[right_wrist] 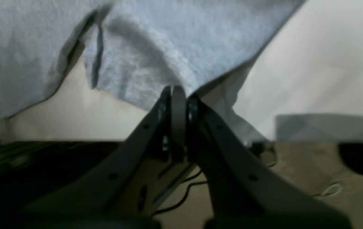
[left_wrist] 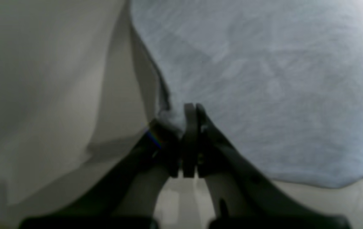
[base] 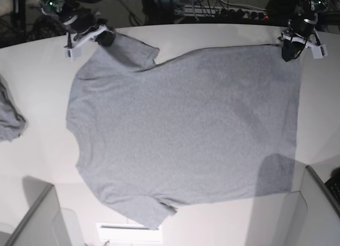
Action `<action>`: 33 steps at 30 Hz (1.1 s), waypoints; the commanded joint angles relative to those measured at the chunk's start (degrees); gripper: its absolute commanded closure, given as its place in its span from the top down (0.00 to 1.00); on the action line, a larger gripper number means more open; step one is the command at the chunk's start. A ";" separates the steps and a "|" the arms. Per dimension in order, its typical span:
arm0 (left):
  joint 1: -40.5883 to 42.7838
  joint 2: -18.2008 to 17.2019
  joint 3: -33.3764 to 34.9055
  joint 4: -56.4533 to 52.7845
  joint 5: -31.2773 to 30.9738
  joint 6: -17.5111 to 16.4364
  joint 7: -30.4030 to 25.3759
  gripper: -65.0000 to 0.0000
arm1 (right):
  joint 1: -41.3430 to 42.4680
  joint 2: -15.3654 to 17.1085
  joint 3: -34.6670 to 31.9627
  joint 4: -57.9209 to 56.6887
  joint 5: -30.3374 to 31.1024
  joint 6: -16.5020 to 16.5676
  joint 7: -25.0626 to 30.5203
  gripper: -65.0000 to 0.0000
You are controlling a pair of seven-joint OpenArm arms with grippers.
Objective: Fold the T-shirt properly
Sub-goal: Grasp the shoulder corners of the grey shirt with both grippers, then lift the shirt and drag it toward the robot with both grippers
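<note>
The heather-grey T-shirt (base: 180,129) is spread over the white table (base: 32,60), its far edge lifted by both grippers, plain side up, collar to the left and hem to the right. My left gripper (base: 291,50) is at the far right hem corner. In the left wrist view it (left_wrist: 190,109) is shut on that corner of the T-shirt (left_wrist: 264,79). My right gripper (base: 104,37) is at the far left sleeve. In the right wrist view it (right_wrist: 178,93) is shut on the edge of the T-shirt (right_wrist: 156,47). No lettering shows.
A small bunched scrap of grey cloth (base: 9,119) lies at the table's left edge. Grey panels stand at the near left (base: 37,219) and near right (base: 313,214) corners. Cables and gear (base: 212,9) run behind the table's far edge.
</note>
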 commanded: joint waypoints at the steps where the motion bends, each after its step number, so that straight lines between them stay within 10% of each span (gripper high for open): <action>1: 1.31 -1.20 -0.32 1.31 -0.76 -0.34 -0.86 0.00 | -1.37 0.51 0.11 0.96 2.80 0.21 0.53 0.00; 11: 5.53 -1.28 0.03 6.23 -0.76 -0.34 -0.86 0.00 | -2.78 6.05 -1.12 1.05 19.06 0.21 -5.36 0.00; 23: 5.70 -1.11 0.29 10.63 -0.76 4.14 -0.86 0.00 | 5.13 6.14 -1.03 5.97 19.68 -0.58 -11.16 0.00; 33: -2.38 -1.02 -2.34 11.33 -0.67 4.32 9.77 0.00 | 13.75 6.22 -1.12 5.97 19.68 -8.49 -15.64 0.00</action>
